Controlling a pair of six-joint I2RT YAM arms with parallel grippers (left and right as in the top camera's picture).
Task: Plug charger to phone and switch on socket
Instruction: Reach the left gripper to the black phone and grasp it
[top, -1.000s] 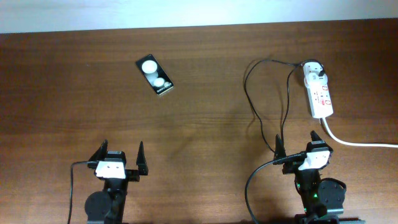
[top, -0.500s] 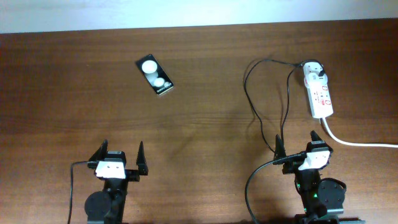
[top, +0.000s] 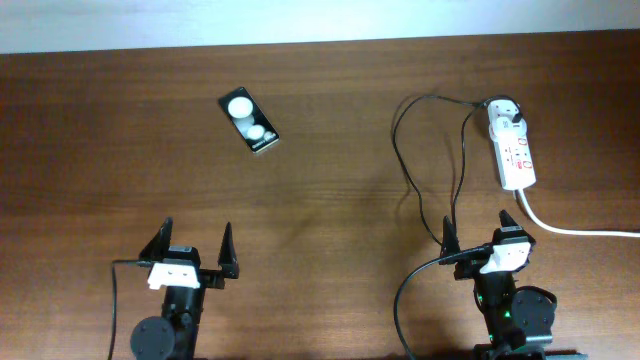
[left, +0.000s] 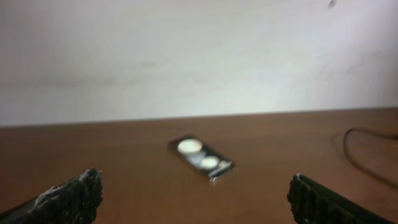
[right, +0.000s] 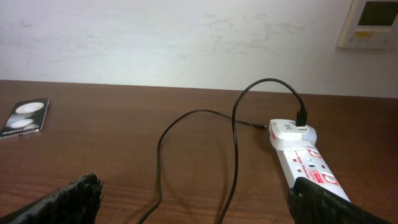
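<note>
The black phone (top: 249, 121) with two white circles lies face up at the back left of the table; it also shows ahead in the left wrist view (left: 201, 157) and at the far left of the right wrist view (right: 25, 116). The white socket strip (top: 513, 148) lies at the back right, with the charger's white adapter (top: 505, 114) plugged into its far end. The thin black charger cable (top: 405, 150) loops from the adapter toward the front (right: 234, 140). My left gripper (top: 193, 257) is open and empty near the front left. My right gripper (top: 480, 231) is open and empty, just in front of the cable loops.
The strip's thick white cord (top: 570, 229) runs off to the right edge. A white wall (right: 186, 37) stands behind the table's far edge, with a wall panel (right: 370, 22) at the upper right. The robots' thicker black cables (top: 405, 300) hang by the arm bases.
The left arm has risen slightly, its gripper still open. The right arm, phone, cable and socket have not moved.
</note>
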